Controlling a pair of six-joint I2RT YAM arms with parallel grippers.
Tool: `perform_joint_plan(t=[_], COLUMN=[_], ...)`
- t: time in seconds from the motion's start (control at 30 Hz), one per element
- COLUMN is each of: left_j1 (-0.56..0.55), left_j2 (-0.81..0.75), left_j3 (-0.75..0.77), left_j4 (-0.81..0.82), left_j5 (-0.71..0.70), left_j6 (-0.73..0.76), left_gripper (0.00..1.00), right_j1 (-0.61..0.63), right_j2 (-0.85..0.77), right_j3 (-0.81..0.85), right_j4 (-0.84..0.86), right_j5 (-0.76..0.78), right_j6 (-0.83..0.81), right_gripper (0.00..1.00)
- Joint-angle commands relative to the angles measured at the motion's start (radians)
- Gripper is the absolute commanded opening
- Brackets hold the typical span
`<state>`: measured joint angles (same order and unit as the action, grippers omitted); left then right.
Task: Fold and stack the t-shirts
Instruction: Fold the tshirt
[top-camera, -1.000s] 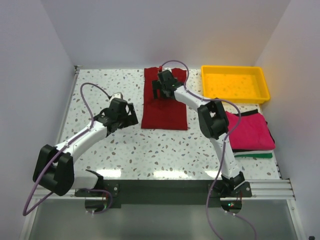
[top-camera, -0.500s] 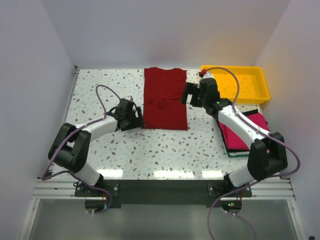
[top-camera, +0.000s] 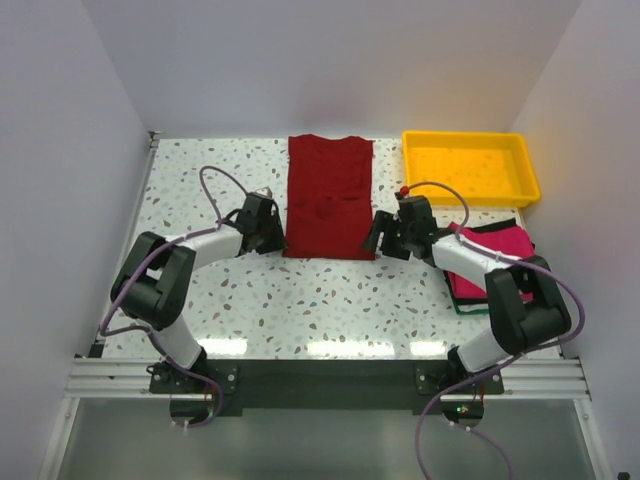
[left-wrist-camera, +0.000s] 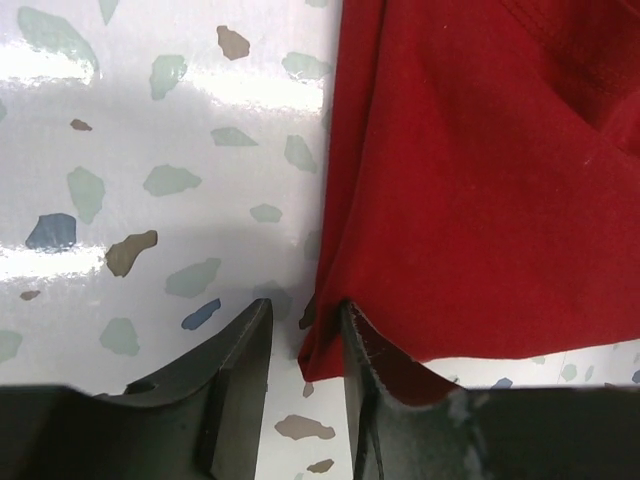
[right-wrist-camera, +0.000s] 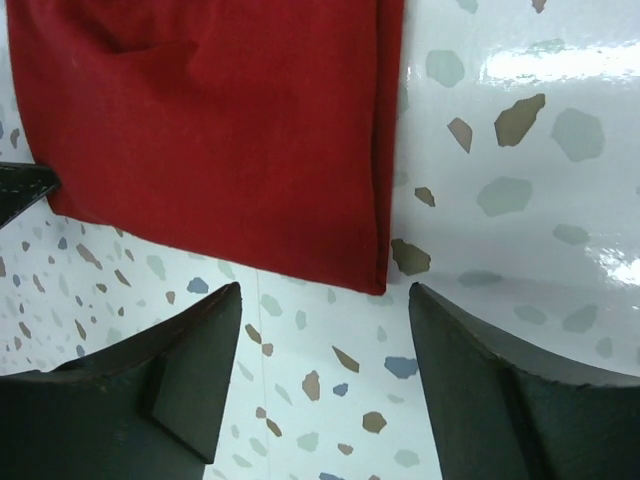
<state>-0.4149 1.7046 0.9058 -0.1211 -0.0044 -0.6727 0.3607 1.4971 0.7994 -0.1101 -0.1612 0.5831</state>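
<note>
The maroon t-shirt lies folded into a long strip at the middle back of the table. My left gripper is at its near left corner. In the left wrist view the gripper has narrowed, and the shirt drapes its corner against the right finger. A gap remains on the left side. My right gripper is at the near right corner. There the gripper is wide open, and the shirt ends just ahead of the fingertips.
A folded pile with a magenta-pink t-shirt on top sits at the right, partly under my right arm. Black and green edges show beneath it. The yellow tray stands at the back right. Speckled table lies in front of the shirt.
My right gripper left the shirt's far end, swung right, then came to the near right corner. My left gripper slid onto the near left corner. Both jaws have narrowed, the left far more.
</note>
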Motion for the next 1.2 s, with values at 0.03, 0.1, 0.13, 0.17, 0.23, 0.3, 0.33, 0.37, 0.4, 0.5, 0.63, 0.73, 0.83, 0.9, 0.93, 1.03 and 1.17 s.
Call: perform_joint_plan(t=[0.03,0.1,0.13,0.17,0.23,0.3,0.33,0.37,0.4,0.5,0.63,0.73,0.83,0.9,0.93,1.03,1.17], left_j1=[-0.007,-0.007,-0.009,-0.009,-0.012,-0.015,-0.018,-0.018,-0.019,-0.022,-0.024,-0.024,-0.025,-0.028,-0.032,-0.047,-0.09], left_j2=[0.041,0.049,0.055,0.056,0.059,0.061,0.061,0.059,0.055,0.047,0.032,0.003,-0.036,-0.077,-0.095,-0.189,-0.372], left_j3=[0.008,0.007,0.007,0.005,-0.002,-0.005,-0.013,-0.018,-0.028,-0.048,-0.07,-0.094,-0.128,-0.165,-0.177,-0.243,-0.335], left_j4=[0.026,0.026,0.024,0.026,0.029,0.031,0.031,0.029,0.029,0.029,0.035,0.046,0.063,0.067,0.069,0.041,-0.037], left_j5=[0.018,0.024,0.032,0.03,0.035,0.044,0.05,0.052,0.053,0.06,0.066,0.069,0.108,0.132,0.158,0.191,0.221], left_j6=[-0.01,-0.01,-0.008,-0.008,-0.011,-0.011,-0.011,-0.014,-0.013,-0.016,-0.018,-0.021,-0.018,-0.018,-0.018,-0.016,-0.031], left_gripper=[0.36,0.3,0.28,0.27,0.24,0.21,0.19,0.19,0.18,0.1,0.0,0.0,0.0,0.0,0.0,0.0,0.0], right_j1=[0.0,0.0,0.0,0.0,0.001,0.001,0.0,0.0,0.0,0.0,0.0,0.0,0.0,0.0,0.0,0.003,0.001], right_j2=[0.072,0.1,0.106,0.112,0.126,0.13,0.133,0.134,0.134,0.141,0.164,0.173,0.157,0.121,0.105,0.016,-0.154], right_j3=[0.014,0.014,0.012,0.009,0.006,-0.003,-0.008,-0.011,-0.017,-0.02,-0.023,-0.028,-0.038,-0.057,-0.066,-0.121,-0.225], right_j4=[0.101,0.105,0.105,0.105,0.105,0.107,0.128,0.131,0.132,0.135,0.142,0.144,0.13,0.119,0.113,0.055,-0.031], right_j5=[-0.054,-0.051,-0.054,-0.054,-0.052,-0.054,-0.057,-0.057,-0.057,-0.058,-0.06,-0.08,-0.101,-0.11,-0.127,-0.188,-0.247], right_j6=[0.032,0.037,0.037,0.037,0.037,0.041,0.043,0.046,0.047,0.046,0.049,0.05,0.041,0.034,0.026,0.011,0.007], right_gripper=[0.68,0.65,0.63,0.62,0.6,0.58,0.57,0.56,0.56,0.52,0.43,0.26,0.09,0.0,0.0,0.0,0.0])
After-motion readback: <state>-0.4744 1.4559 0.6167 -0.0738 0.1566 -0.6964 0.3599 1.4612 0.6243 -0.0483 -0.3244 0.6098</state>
